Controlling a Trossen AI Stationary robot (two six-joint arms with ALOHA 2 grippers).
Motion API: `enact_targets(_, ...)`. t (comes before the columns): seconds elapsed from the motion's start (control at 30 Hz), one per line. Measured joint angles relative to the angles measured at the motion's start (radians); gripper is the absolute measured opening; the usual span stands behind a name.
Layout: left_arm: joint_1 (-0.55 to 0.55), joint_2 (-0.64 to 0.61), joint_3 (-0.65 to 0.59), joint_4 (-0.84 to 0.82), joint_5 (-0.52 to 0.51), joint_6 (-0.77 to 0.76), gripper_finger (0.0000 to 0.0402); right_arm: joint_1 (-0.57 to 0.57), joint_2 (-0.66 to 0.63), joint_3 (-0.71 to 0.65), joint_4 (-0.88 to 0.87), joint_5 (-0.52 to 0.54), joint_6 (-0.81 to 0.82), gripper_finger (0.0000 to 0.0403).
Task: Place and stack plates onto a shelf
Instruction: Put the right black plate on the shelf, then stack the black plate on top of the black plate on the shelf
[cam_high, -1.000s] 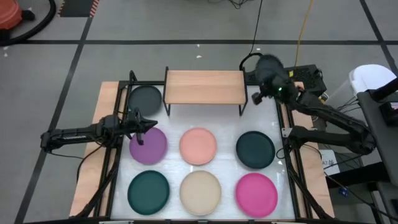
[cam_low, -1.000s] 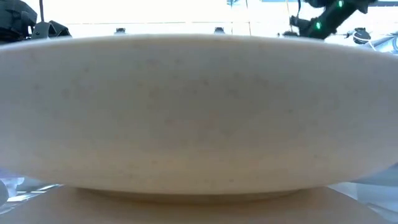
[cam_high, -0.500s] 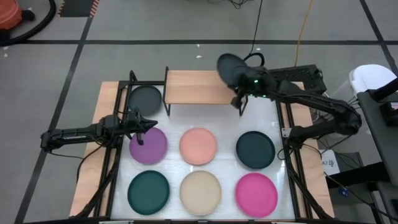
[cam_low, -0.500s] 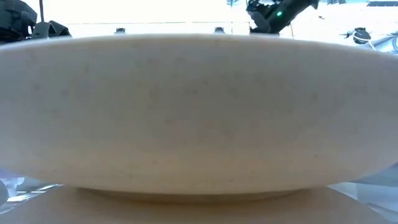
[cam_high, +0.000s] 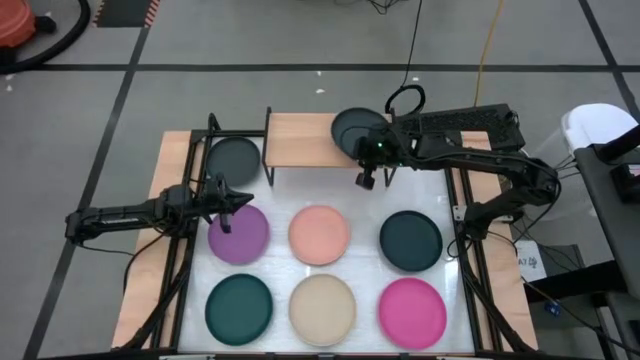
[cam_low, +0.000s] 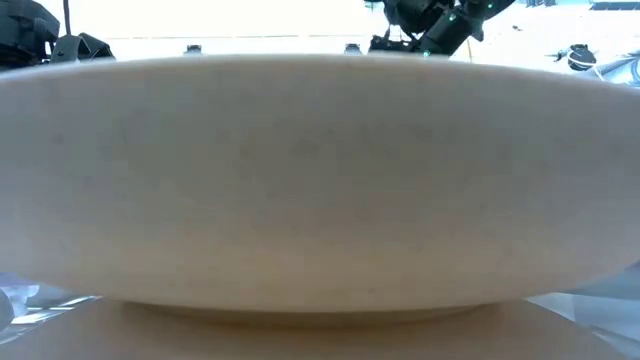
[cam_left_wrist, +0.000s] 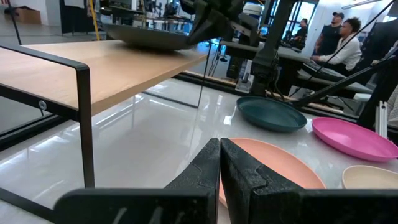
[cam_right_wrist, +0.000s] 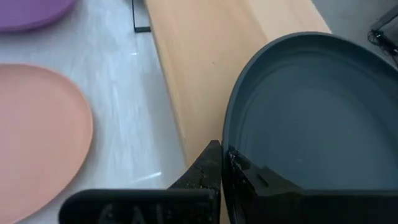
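Plates mostly lay on the worktop (cam_high: 452, 300); one dark grey plate (cam_high: 357, 131) hung over the right end of the shelf (cam_high: 305, 139), pinched at its near rim by the right hand (cam_right_wrist: 221, 163). Seemed just above or barely touching the board; could not tell which. Extended from that hand toward the far side of the shelf. Left hand (cam_left_wrist: 219, 163) waited, pressed together, beside the purple plate (cam_high: 238, 232), clearly farther from the shelf's right end.
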Motion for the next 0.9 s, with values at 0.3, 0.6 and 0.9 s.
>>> enact_targets(0.3, 0.0, 0.0, 0.0, 0.0, 0.0, 0.0, 0.0017, 0.0, 0.009, 0.0, 0.025, -0.052, 0.004, 0.0025)
enact_targets(0.6, -0.001, 0.0, 0.0, 0.0, 0.0, 0.0, 0.0017, 0.011, -0.05, 0.0, 0.056, -0.159, 0.03, 0.0072)
enact_targets(0.9, 0.0, 0.0, 0.0, 0.0, 0.0, 0.0, 0.0017, 0.051, -0.22, 0.0, 0.036, -0.159, 0.029, 0.0135)
